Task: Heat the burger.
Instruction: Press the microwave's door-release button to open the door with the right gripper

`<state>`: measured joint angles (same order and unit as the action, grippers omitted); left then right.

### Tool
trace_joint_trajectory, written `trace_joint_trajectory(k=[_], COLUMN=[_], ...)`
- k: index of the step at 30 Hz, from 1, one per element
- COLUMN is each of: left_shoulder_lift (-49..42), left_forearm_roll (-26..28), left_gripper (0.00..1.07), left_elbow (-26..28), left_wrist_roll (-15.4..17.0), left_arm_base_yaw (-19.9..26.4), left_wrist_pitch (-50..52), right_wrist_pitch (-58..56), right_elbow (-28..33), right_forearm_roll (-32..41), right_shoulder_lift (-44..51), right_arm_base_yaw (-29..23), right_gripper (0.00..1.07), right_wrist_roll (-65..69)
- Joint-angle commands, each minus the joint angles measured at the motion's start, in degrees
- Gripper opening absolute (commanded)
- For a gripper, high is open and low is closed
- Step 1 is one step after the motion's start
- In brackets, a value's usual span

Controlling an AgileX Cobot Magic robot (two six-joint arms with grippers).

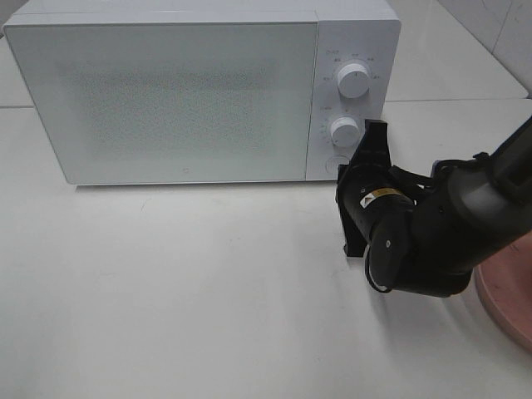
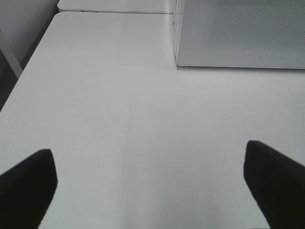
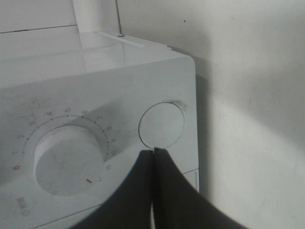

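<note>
Right hand (image 3: 154, 151) closed and empty, tips placed at the round button (image 3: 161, 126) of the shut microwave (image 1: 183, 100), left hand (image 2: 147, 155) held wide open, empty, over the tabletop (image 2: 119, 86)

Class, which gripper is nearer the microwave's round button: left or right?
Right. The right gripper, shut, points at the rim of the round button; the left gripper hangs open over the table, away from the microwave.
</note>
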<state>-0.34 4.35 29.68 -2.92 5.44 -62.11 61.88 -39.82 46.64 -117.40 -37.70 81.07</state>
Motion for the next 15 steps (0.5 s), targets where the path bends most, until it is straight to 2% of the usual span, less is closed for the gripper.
trace_joint_trajectory(k=[1, 15], left_shoulder_lift=[-1.0, -1.0], left_forearm_roll=[0.6, 0.6], left_gripper=[1.00, 1.00], left_elbow=[-0.1, -0.1], left_wrist_roll=[0.1, 0.1], left_arm_base_yaw=[-0.4, -0.4], left_wrist_pitch=[0.9, 0.9], right_wrist_pitch=[-3.2, -7.8], right_elbow=[-2.9, -6.5], right_forearm_roll=[-1.6, -2.6], right_shoulder_lift=[-1.4, -2.5], right_arm_base_yaw=[1.0, 4.4], right_gripper=[0.00, 0.00], right_wrist_roll=[-2.2, -7.7])
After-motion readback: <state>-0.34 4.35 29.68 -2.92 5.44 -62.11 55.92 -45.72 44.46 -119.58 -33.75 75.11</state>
